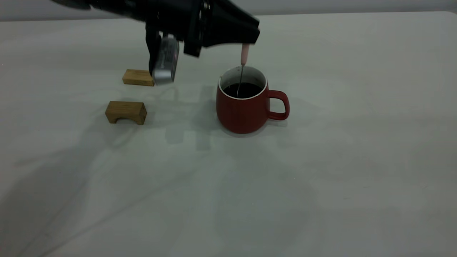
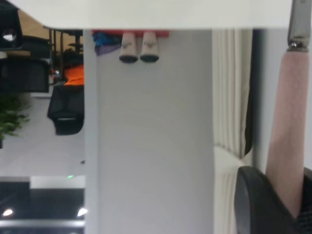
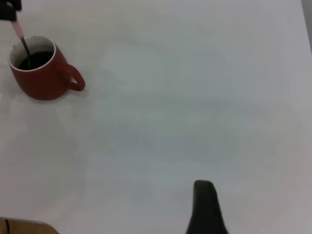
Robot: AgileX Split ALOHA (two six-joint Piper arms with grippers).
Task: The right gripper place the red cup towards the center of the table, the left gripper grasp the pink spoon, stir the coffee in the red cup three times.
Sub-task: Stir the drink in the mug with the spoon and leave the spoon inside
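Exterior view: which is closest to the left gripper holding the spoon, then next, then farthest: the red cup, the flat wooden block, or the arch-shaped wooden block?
From the left gripper, gripping the pink spoon:
1. Red cup, right below it.
2. Flat wooden block, off to the left, behind.
3. Arch-shaped wooden block, farthest left, nearer the camera.

One red cup point(image 1: 246, 107), one pink spoon point(image 1: 244, 54), two wooden blocks point(image 1: 126, 112).

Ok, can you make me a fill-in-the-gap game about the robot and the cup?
1. The left gripper holds a pink ____.
2. The red cup has dark ____ in it.
3. The cup's handle points away from the two wooden ____.
4. The cup stands on the ____.

Missing words: spoon; coffee; blocks; table.
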